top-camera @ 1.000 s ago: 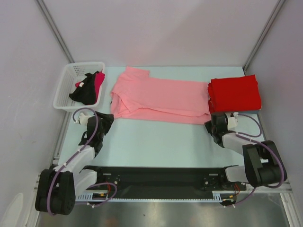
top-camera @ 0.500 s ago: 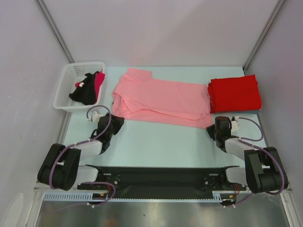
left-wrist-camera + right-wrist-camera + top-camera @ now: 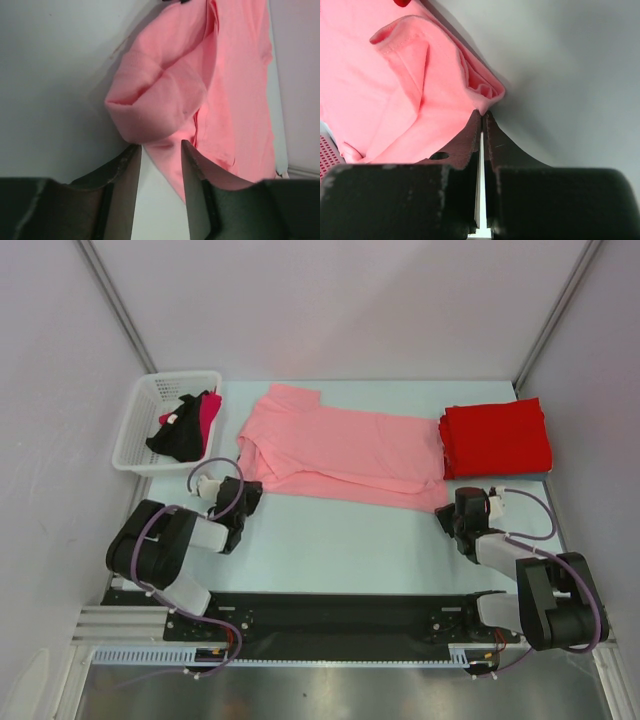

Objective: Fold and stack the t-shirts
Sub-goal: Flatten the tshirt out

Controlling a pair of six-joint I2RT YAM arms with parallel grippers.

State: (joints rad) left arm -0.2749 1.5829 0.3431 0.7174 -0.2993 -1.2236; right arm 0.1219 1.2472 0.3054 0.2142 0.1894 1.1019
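Left claw (image 3: 160, 146) is apart around a corner of the pink t-shirt (image 3: 225, 75) at twelve o'clock; right claw (image 3: 483, 115) pinches the other corner.

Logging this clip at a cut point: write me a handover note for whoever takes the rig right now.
Left gripper: open, jaws either side of the near left corner of the pink t-shirt.
Right gripper: shut on its near right corner.
The shirt lies across mid-table, partly folded; red t-shirts sit folded and stacked at far right.
To do: finish folding the pink one, set it on the red stack. The basket holds more garments.
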